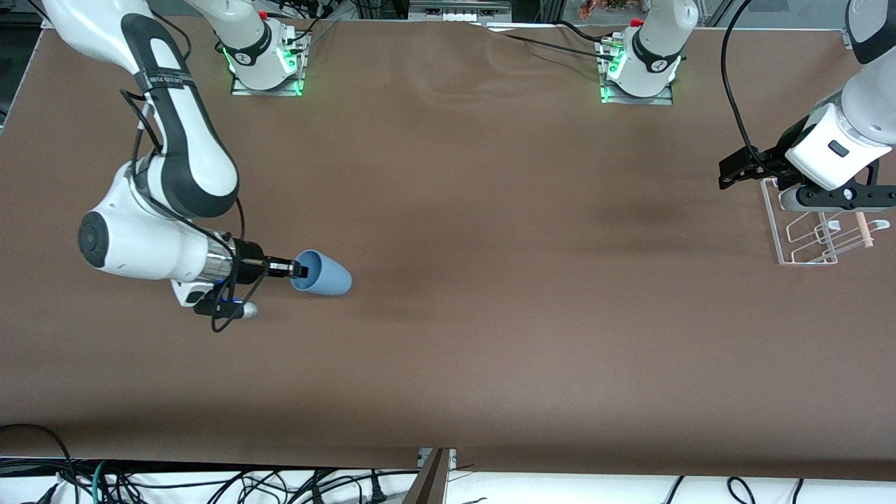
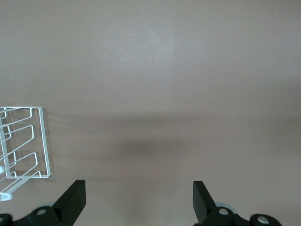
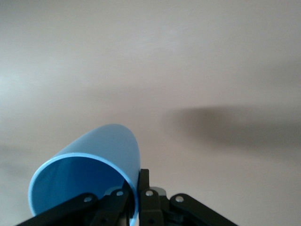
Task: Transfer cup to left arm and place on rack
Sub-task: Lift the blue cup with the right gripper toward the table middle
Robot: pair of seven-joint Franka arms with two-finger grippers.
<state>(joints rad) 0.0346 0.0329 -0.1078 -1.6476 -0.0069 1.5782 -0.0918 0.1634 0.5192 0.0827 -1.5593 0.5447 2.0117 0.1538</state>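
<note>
I count one cup, light blue. I count one rack of white wire, carrying one wooden dowel. There is one brown bench under it all. Of arms I have two, each with two fingers, so four fingers altogether, and two lit bases.

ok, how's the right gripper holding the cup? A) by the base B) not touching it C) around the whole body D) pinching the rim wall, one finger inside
D: the right gripper is shut on the cup's rim wall, with one finger inside the mouth.
</note>
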